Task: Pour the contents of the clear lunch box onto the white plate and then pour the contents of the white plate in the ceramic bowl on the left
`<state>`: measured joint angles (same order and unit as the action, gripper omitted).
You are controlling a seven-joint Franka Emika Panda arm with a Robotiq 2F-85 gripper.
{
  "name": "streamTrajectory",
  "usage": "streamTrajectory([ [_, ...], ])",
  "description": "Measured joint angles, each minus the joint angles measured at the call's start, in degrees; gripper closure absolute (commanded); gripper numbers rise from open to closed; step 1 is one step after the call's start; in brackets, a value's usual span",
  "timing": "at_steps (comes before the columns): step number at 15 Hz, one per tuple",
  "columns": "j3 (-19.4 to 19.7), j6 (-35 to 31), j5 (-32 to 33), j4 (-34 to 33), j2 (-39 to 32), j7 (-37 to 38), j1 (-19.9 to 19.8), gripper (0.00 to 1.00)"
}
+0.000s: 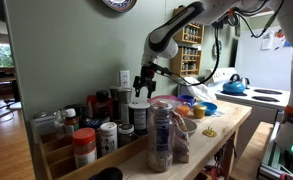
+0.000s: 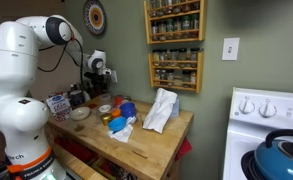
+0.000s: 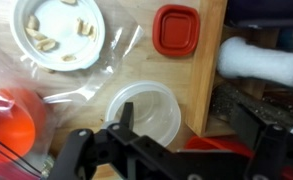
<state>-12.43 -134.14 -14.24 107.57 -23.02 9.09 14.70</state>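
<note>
Wrist view shows the pincer [image 3: 186, 140] released, its jaws spread wide with nothing between them, hanging over the wooden worktop [image 3: 199, 88]. Directly beneath it, partly behind one finger, stands the clear lunch box [image 3: 151, 105], upright and seemingly empty. Farther ahead of the pincer and off to the same side, the white plate [image 3: 66, 60] carries pale pieces [image 3: 46, 42] and rests on crinkled clear plastic [image 3: 126, 50]. Straight ahead, a red lid [image 3: 176, 30] lies beside the plate.
</note>
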Motion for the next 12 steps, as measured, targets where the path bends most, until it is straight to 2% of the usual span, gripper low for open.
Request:
streamTrajectory([
  [4, -0.4, 1.2, -2.2, 7.6, 3.4, -7.0, -2.6, 0.00],
  [7, -0.3, 0.9, -2.9, 12.1, 3.7, -8.3, -4.1, 0.00],
  [12, -0.8, -3.1, -10.0, 18.2, 4.5, -13.3, -6.6, 0.00],
])
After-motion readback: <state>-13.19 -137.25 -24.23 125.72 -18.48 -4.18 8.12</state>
